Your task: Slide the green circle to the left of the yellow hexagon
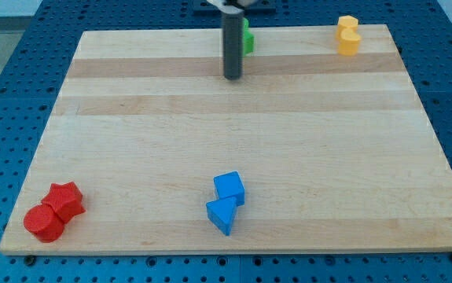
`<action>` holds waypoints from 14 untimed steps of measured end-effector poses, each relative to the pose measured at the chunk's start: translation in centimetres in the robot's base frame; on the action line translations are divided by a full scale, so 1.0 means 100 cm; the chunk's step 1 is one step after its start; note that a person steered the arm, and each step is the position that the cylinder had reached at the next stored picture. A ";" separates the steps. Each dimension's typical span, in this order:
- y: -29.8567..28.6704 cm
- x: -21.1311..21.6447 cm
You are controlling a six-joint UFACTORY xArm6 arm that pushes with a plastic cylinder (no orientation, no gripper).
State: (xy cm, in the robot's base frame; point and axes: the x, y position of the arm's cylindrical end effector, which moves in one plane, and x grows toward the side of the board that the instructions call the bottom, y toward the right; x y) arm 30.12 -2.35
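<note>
Red blocks, a round one (44, 222) and a star (65, 200), touch each other near the bottom left corner of the wooden board (131, 141). Two blue blocks, a cube (229, 188) and a triangle (221, 215), sit at bottom centre. My tip (233, 77) has no jaws and holds nothing; it stands just in front of a green block (248, 38), mostly hidden, near the top edge. Two yellow blocks (347, 35) touch at top right; which is the hexagon I cannot tell. I judge the tip should go around to the green block's left side and push rightwards along the top edge, slowly. The room between them is open, but the edge is close.
</note>
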 end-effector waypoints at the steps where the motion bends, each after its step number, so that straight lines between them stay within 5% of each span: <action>1: -0.060 -0.004; 2: -0.089 -0.051; 4: -0.052 -0.103; 9: 0.080 -0.106; 14: 0.090 -0.081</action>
State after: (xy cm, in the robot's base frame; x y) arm 22.00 6.66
